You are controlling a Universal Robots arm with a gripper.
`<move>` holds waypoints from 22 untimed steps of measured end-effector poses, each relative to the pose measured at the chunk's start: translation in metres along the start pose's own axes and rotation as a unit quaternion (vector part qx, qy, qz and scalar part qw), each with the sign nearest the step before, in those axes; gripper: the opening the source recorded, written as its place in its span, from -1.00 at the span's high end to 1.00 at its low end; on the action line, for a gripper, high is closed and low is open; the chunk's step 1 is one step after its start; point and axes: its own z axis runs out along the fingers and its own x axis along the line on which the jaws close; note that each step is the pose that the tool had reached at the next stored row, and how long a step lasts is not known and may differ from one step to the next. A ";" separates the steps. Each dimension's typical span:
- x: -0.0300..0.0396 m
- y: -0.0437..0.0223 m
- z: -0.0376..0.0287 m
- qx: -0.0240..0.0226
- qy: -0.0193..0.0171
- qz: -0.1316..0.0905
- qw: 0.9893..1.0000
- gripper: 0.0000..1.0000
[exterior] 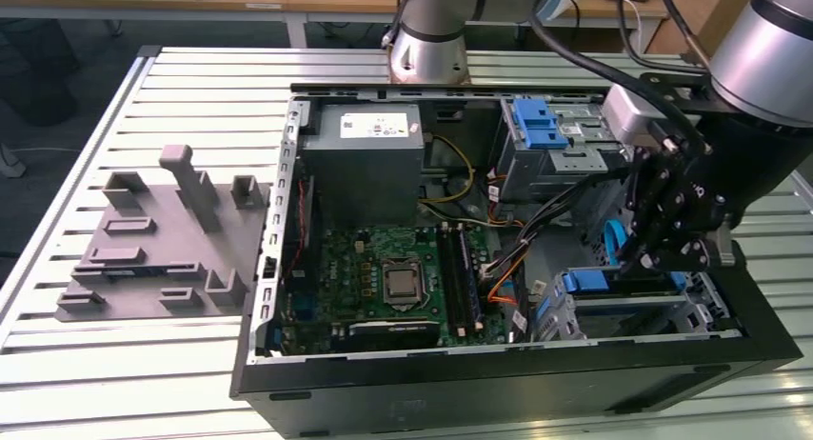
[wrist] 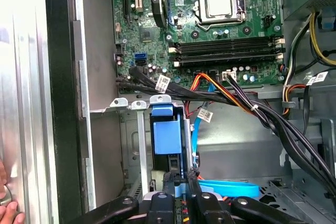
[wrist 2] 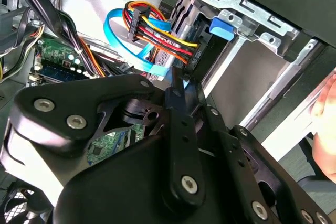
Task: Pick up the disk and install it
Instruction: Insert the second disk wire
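The disk (exterior: 620, 281) stands on edge in the metal drive bay (exterior: 661, 316) at the near corner of the open computer case, on the exterior view's right. In the first wrist view its blue carrier end (wrist: 167, 136) faces me between the bay's metal walls. My gripper (exterior: 650, 261) reaches down into the case right over it. The black fingers (wrist: 169, 184) sit close together with a strip of the blue carrier between them, but my gripper (wrist: 179, 184) is not yet shut on the disk. In the second wrist view my gripper (wrist 2: 178, 80) points at a bundle of coloured cables (wrist 2: 157, 35).
The case (exterior: 508, 383) lies open on a slatted table (exterior: 128, 364), showing the motherboard (exterior: 394, 278), a grey box with a white sticker (exterior: 368, 150) and a metal cage with a blue latch (exterior: 540, 126). A blue flat cable (wrist: 226, 187) runs beside the bay. A grey fixture (exterior: 166, 240) sits left. A person's hand (wrist: 6, 211) rests at the case's edge.
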 end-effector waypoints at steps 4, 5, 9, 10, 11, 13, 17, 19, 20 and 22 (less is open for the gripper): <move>0.0002 0.0001 -0.0034 0.000 0.000 0.000 1.000 0.53; 0.0003 0.0001 -0.0041 0.000 0.000 0.000 1.000 0.53; 0.0005 0.0002 -0.0072 0.000 0.000 0.000 1.000 0.53; 0.0005 0.0002 -0.0081 0.000 0.000 0.000 1.000 0.53; 0.0006 0.0002 -0.0089 0.000 0.000 0.000 1.000 0.53; 0.0007 0.0002 -0.0103 0.000 0.000 0.000 1.000 0.53; 0.0008 0.0003 -0.0122 0.000 0.000 0.000 1.000 0.79; 0.0008 0.0003 -0.0122 0.000 0.000 0.000 1.000 0.79; 0.0008 0.0003 -0.0124 0.000 0.000 0.000 1.000 0.79; 0.0008 0.0003 -0.0125 0.000 0.000 0.000 1.000 0.79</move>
